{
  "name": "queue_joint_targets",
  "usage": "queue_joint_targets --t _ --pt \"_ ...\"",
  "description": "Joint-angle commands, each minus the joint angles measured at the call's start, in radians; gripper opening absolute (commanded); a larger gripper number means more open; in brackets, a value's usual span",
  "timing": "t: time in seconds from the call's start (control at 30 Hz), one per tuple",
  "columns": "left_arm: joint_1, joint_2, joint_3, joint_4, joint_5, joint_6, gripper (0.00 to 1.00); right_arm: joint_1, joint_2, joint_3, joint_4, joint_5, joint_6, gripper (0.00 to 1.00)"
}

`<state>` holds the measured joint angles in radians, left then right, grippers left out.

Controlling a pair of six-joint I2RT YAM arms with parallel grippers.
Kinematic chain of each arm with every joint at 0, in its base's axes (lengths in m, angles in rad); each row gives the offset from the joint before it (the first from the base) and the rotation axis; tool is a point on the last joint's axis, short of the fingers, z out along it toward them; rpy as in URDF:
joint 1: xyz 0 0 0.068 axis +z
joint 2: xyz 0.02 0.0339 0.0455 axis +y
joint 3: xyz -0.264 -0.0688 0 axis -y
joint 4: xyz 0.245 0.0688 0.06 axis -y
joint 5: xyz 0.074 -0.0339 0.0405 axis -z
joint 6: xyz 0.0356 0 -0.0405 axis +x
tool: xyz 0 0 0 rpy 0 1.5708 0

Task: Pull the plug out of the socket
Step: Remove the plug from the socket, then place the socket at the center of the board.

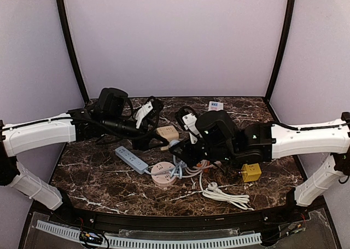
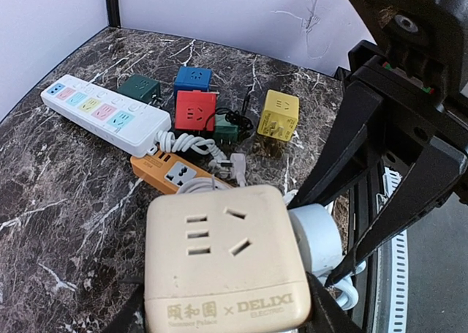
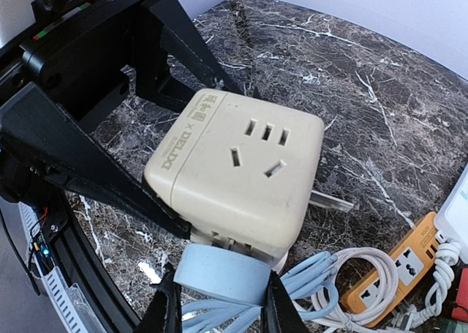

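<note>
A beige cube socket (image 1: 168, 132) is held off the table at mid-centre. My left gripper (image 1: 155, 135) is shut on it; in the left wrist view the gripper (image 2: 228, 307) clamps the cube (image 2: 219, 252) from both sides. A light blue round plug (image 1: 176, 145) sits at the cube's side, with a narrow gap showing. My right gripper (image 1: 182, 151) is shut on that plug; in the right wrist view its fingers (image 3: 170, 307) squeeze the plug (image 3: 219, 274) just below the cube (image 3: 241, 165). The plug's blue cable (image 3: 314, 285) hangs coiled beneath.
On the table lie a white power strip (image 2: 102, 110), an orange strip (image 2: 172, 173), and green (image 2: 139, 89), blue (image 2: 192, 78), red (image 2: 194, 111) and yellow (image 2: 278, 115) cubes. A grey strip (image 1: 131, 159), pink round socket (image 1: 163, 172) and white cable (image 1: 224, 194) lie in front.
</note>
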<state>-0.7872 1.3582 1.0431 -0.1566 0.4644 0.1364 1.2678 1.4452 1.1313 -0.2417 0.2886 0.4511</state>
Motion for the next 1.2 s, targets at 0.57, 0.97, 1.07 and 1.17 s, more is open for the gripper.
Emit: queue_joint_targets --t 0.57,0.97,1.07,1.17 --pt "-0.046 -0.055 -0.056 -0.023 -0.381 0.072 0.01 -0.046 -0.103 -0.016 -0.111 -0.047 0.411 0.0" --pt "-0.046 0.03 -0.018 -0.119 -0.299 -0.142 0.01 -0.19 0.031 -0.11 -0.128 -0.153 0.405 0.11" --pt "-0.046 0.031 -0.045 -0.124 -0.315 -0.208 0.03 -0.214 0.086 -0.092 -0.126 -0.18 0.367 0.16" --pt "-0.045 0.045 -0.072 -0.112 -0.302 -0.257 0.06 -0.234 0.136 -0.077 -0.125 -0.213 0.345 0.24"
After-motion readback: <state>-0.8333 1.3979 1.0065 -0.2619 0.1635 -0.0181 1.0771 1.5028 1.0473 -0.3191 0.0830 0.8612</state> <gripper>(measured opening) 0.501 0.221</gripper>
